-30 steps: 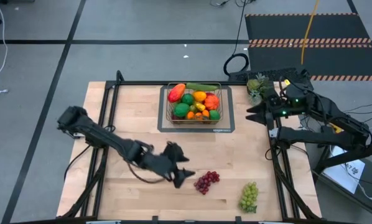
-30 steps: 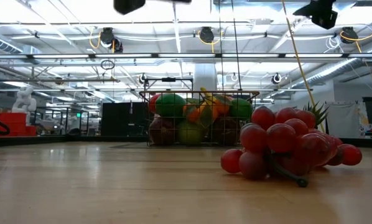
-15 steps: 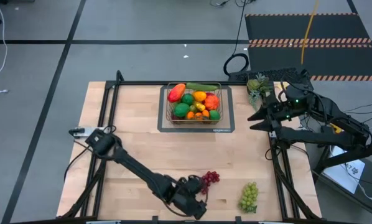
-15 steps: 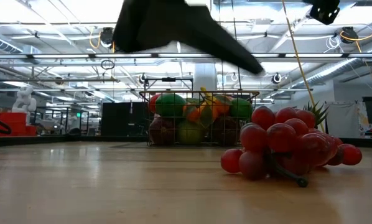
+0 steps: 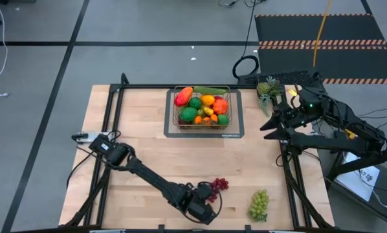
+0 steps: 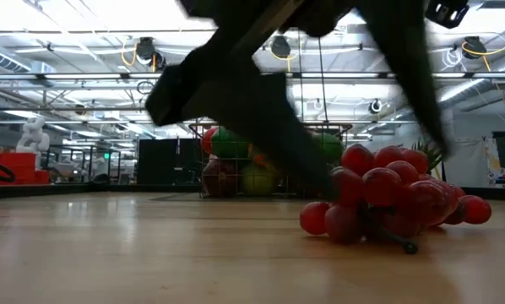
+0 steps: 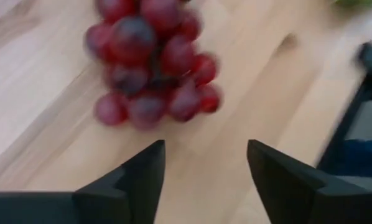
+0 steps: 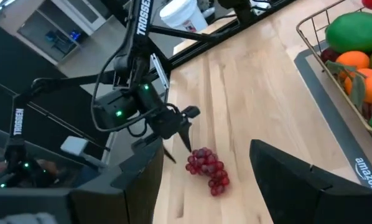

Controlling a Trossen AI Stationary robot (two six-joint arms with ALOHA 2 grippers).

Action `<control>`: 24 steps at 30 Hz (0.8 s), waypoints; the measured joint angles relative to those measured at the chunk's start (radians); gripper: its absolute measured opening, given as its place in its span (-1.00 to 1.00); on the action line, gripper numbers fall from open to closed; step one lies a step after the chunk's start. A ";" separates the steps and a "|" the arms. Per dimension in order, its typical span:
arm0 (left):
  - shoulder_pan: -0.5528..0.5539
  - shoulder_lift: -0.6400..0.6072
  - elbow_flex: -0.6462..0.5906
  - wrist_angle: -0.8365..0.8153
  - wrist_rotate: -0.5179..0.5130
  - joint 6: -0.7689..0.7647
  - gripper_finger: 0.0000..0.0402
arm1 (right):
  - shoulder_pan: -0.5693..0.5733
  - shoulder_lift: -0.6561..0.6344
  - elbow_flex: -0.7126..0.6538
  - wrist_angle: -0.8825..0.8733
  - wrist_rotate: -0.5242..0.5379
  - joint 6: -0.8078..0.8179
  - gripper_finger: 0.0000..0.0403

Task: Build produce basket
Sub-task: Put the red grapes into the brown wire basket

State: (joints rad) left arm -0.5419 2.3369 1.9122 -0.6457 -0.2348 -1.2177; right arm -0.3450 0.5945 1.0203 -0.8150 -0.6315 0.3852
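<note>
A bunch of red-purple grapes (image 5: pixel 216 186) lies on the wooden table near its front edge, with green grapes (image 5: pixel 259 204) to its right. My left gripper (image 5: pixel 205 194) is low beside the red grapes on their near-left side. It slants down, and its open fingers (image 7: pixel 145 171) stop just short of the grapes (image 7: pixel 152 62). The wire basket (image 5: pixel 203 107) at the far middle holds several fruits and vegetables. My right gripper (image 5: pixel 266 126) hangs open and holds nothing at the table's right edge, raised above the table.
The basket stands on a grey mat (image 5: pixel 204 134). A spiky green pineapple-like piece (image 5: pixel 266 87) sits at the far right corner. Dark frame rails run along the table's left (image 5: pixel 109 129) and right (image 5: pixel 290 175) sides. Bare wood lies between the basket and the grapes.
My left gripper has swung toward the table's near edge and right, dropping down to the red grapes and tipping further downward. The grapes have stayed where they were.
</note>
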 joint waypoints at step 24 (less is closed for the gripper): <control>0.077 0.059 -0.002 -0.014 0.008 0.091 -0.26 | 0.000 0.004 0.000 0.002 0.009 -0.008 0.16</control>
State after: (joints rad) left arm -0.4653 2.3962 1.9103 -0.6596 -0.2271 -1.1265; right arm -0.3454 0.5983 1.0203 -0.8127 -0.6224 0.3771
